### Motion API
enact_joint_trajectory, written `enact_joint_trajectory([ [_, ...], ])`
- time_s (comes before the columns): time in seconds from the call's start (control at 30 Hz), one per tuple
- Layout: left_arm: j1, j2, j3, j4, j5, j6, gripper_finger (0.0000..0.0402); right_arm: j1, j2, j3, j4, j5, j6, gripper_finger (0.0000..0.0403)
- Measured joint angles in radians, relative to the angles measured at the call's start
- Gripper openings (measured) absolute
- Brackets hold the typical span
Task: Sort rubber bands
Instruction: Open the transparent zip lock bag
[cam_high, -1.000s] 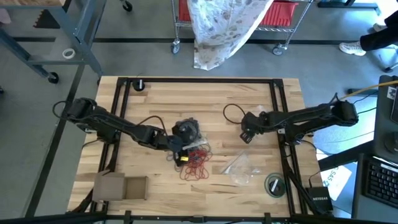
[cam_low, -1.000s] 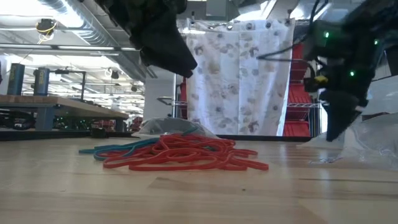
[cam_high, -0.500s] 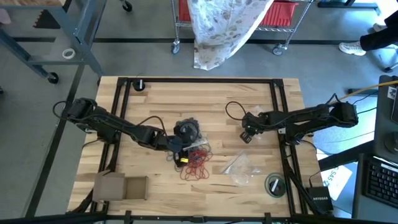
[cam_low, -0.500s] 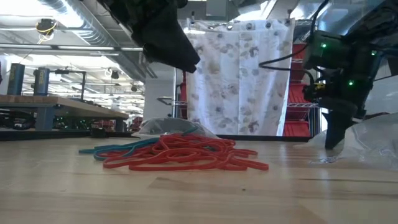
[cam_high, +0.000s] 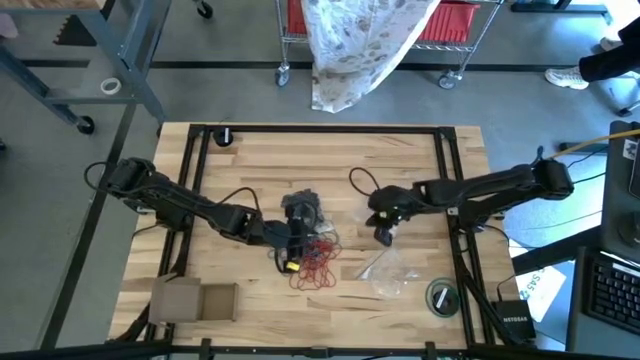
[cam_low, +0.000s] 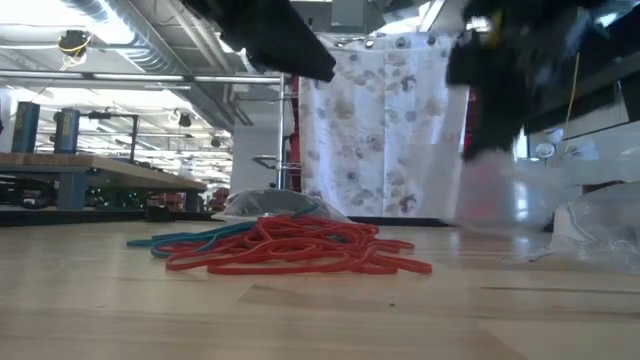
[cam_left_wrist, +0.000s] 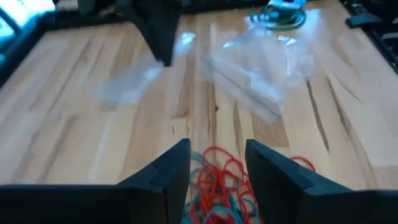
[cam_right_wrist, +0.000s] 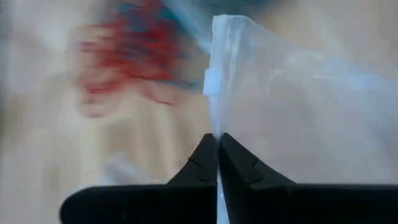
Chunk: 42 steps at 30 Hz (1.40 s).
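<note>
The rubber bands (cam_high: 316, 262) lie in a loose red and teal heap (cam_low: 290, 250) on the wooden table, near its middle. My left gripper (cam_high: 290, 248) hangs open well above the heap, and the bands (cam_left_wrist: 217, 186) show between its fingers. My right gripper (cam_high: 382, 234) is right of the heap, shut on a clear plastic bag (cam_right_wrist: 286, 93). The bag (cam_low: 495, 200) hangs blurred below it in the low view. My right gripper pinches the clear bag by its edge (cam_right_wrist: 214, 127), beside the zip strip, between its two shut fingertips. The fingers slant down from the table's right side. The bag hangs slack below them, and whether its lower end rests on the table I cannot tell.
Another clear bag lies crumpled right of the heap, near the front. A dark bundle in clear plastic (cam_high: 300, 210) sits just behind the heap. A cardboard box (cam_high: 195, 300) is at the front left and a green roll (cam_high: 441, 296) at the front right.
My right gripper has risen off the table and swung toward the table's left and near edge, closer to the heap. It has tipped as it went and carries the clear bag up with it. The heap of bands has not moved.
</note>
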<state>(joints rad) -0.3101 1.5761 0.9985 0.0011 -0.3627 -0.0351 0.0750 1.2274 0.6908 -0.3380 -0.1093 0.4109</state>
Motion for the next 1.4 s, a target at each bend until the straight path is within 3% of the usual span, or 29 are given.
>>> enact_joint_trajectory([
  [0.4, -0.019, 0.033, 0.001, 0.239, -0.001, 0.359, 0.0143, 0.163, 0.002, 0.089, 0.133, -0.032, 0.023, 0.0000],
  [0.8, 0.025, 0.071, -0.001, 0.303, -0.002, 0.417, 0.0143, 0.161, 0.061, 0.090, 0.267, -0.010, 0.007, 0.0000],
  [1.1, -0.009, 0.049, 0.000, 0.267, -0.050, 0.470, 0.0143, 0.161, 0.092, 0.090, 0.241, -0.036, 0.019, 0.0000],
  [1.4, -0.001, 0.049, -0.001, 0.211, 0.004, 0.465, 0.0143, 0.161, 0.091, 0.090, 0.295, -0.083, 0.026, 0.0000],
])
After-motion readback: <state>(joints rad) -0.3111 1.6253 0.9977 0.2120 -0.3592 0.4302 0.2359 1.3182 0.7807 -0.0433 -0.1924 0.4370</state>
